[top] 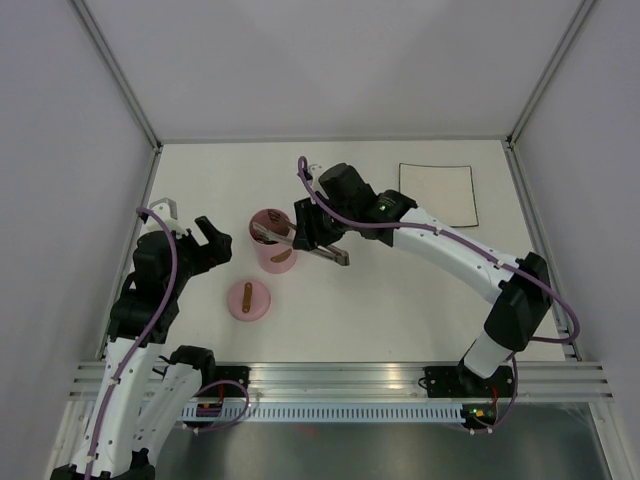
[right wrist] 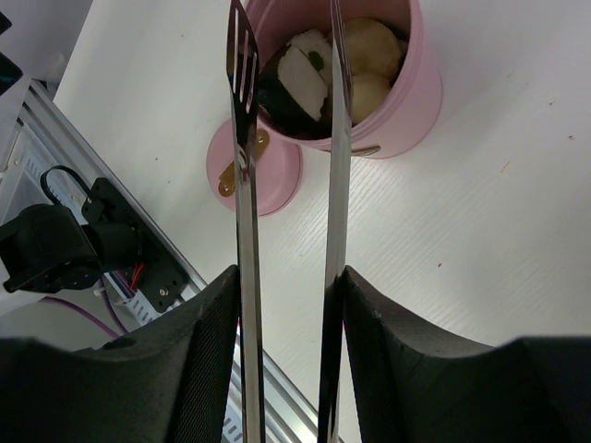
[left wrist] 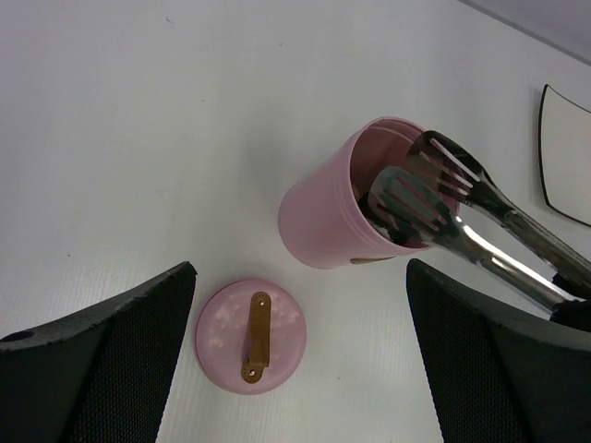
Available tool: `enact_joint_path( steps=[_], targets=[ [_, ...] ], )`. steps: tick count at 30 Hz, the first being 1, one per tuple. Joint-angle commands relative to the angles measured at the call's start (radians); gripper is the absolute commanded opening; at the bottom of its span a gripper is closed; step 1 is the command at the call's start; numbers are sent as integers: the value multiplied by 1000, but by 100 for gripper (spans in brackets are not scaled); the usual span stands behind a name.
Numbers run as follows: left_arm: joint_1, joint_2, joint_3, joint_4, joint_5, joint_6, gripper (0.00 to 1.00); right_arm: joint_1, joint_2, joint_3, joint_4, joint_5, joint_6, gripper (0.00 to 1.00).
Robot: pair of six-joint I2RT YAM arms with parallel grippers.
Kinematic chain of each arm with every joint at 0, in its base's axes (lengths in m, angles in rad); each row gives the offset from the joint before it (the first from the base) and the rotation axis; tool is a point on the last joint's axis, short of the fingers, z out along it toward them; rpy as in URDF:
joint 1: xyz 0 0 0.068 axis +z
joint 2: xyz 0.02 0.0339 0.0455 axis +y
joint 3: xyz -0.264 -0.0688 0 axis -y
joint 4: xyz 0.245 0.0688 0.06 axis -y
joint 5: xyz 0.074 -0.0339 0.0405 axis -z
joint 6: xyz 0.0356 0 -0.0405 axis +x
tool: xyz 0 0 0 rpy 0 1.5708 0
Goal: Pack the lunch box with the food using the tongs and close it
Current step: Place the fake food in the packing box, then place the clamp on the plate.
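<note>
The pink lunch box point(top: 272, 240) stands open left of the table's middle. Its lid point(top: 248, 299), with a brown bar handle, lies flat just in front of it. My right gripper point(top: 310, 228) is shut on the silvery tongs point(top: 320, 252), one finger pressed on each arm point(right wrist: 242, 185). The tong tips reach into the pot's mouth point(left wrist: 406, 198), slightly spread. Food point(right wrist: 305, 78) lies inside the pot: a white and dark piece between the tips, beige pieces behind it. My left gripper point(left wrist: 300, 277) hangs open left of the pot, holding nothing.
A square white plate point(top: 437, 194) with a dark edge lies at the back right. Metal frame posts and white walls close in the table's sides and back. An aluminium rail point(top: 340, 375) runs along the near edge.
</note>
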Motion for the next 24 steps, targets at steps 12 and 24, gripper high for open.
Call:
enact_joint_path(
  steps=[12, 24],
  targets=[
    [-6, -3, 5, 29, 0, 37, 100, -425, -311, -152, 147, 13, 78, 51],
    [-6, 0, 5, 30, 4, 37, 100, -740, -424, -529, 271, 114, 42, 52]
  ],
)
